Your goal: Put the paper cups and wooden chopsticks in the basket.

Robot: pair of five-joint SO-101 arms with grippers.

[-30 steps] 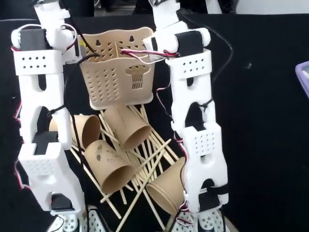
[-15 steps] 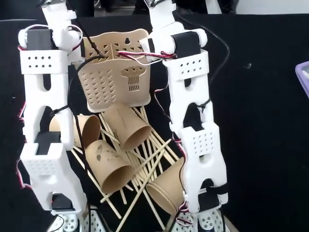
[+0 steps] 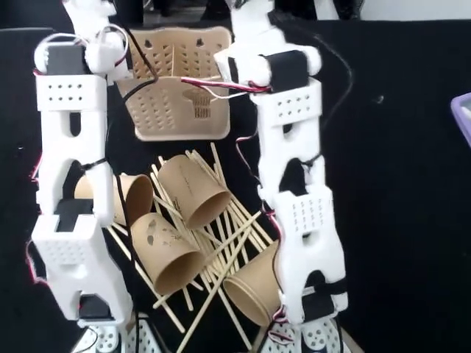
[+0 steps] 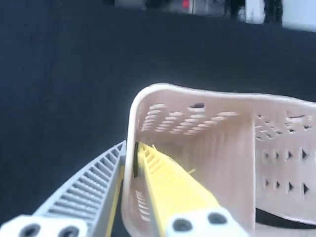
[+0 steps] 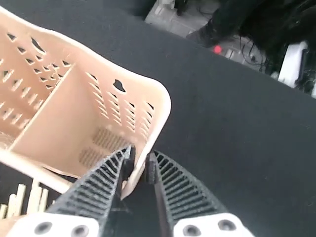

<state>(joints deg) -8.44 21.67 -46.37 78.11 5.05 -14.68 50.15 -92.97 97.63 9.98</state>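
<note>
We see both arms stretched side by side from the near edge of the surface toward its far edge. The left arm [image 3: 70,184] ends in the left pincer [image 4: 132,146], clamped across one wall of the basket [image 4: 222,148]. The right arm [image 3: 298,184] ends in the right pincer [image 5: 139,154], pinching the basket's wall near a corner.

White perforated arms [image 3: 294,118], red wires [image 3: 213,84]

You are looking at soft, even light from overhead: the black table [image 3: 397,184] swallows nearly every shadow, the white arms [image 3: 294,147] stand brightest without glare, and the pale basket [image 4: 222,143] is evenly lit inside.
</note>
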